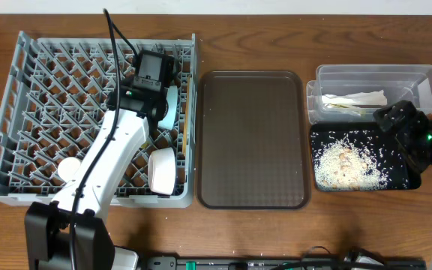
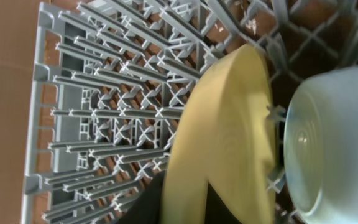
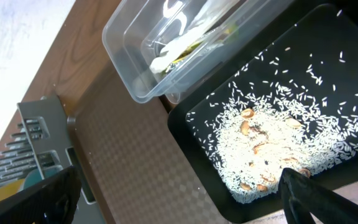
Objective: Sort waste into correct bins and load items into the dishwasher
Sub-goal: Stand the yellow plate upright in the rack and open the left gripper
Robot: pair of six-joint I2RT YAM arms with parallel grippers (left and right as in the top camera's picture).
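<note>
My left gripper (image 1: pixel 152 94) is over the grey dish rack (image 1: pixel 28 112) and is opening to let go of the round yellow plate (image 2: pixel 229 124), which stands on edge among the pegs. The light blue bowl (image 2: pixel 334 143) stands right beside the plate. Two small white dishes (image 1: pixel 162 169) (image 1: pixel 70 169) sit in the rack's front rows. My right gripper (image 1: pixel 405 127) is open and empty above the black tray (image 1: pixel 409 178), which holds the rice scraps (image 3: pixel 260 149). The clear tub (image 3: pixel 123 50) holds the white tissue (image 3: pixel 179 46) with a bit of green wrapper under it. The chopsticks lie along the rack's right side.
The dark brown serving tray (image 1: pixel 253 139) lies between the rack and the two bins. The clear tub (image 1: pixel 373 71) stands behind the black tray at the right. The wooden table edge runs along the front.
</note>
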